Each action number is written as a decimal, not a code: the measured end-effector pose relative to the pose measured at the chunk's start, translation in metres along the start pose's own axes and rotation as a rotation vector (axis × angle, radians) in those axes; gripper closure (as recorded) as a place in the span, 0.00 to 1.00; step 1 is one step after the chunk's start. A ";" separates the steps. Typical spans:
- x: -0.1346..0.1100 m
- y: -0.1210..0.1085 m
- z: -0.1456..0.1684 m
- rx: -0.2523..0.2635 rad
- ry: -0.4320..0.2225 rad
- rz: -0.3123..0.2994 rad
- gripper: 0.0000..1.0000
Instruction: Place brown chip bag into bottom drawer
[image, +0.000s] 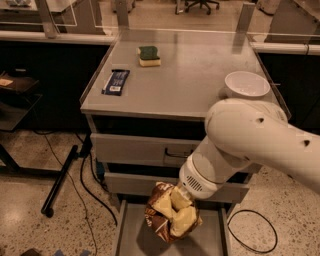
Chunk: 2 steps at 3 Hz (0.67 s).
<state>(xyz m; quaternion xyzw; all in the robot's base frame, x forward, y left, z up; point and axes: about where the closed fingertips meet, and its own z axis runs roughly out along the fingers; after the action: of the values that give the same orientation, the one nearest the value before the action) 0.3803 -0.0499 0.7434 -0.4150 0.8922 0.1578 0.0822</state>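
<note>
The crinkled, dark-brown-and-tan brown chip bag is hanging just over the open bottom drawer, a shallow grey metal tray. The cream-fingered pincer is pinching the bag above that drawer. Higher above the drawer, the grey steel worktop is carrying a round white bowl, a flat dark blue wrapper and a green-and-yellow sponge.

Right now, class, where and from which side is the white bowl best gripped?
Pinch the white bowl by its far rim, from above: it sits upright, arm hiding its near side. The claw is below, shut on the brown chip bag.
</note>
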 end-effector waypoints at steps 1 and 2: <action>0.034 -0.029 0.043 -0.029 0.026 0.098 1.00; 0.034 -0.029 0.043 -0.029 0.026 0.099 1.00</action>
<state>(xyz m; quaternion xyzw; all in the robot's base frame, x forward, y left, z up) 0.3814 -0.0769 0.6871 -0.3737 0.9102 0.1692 0.0568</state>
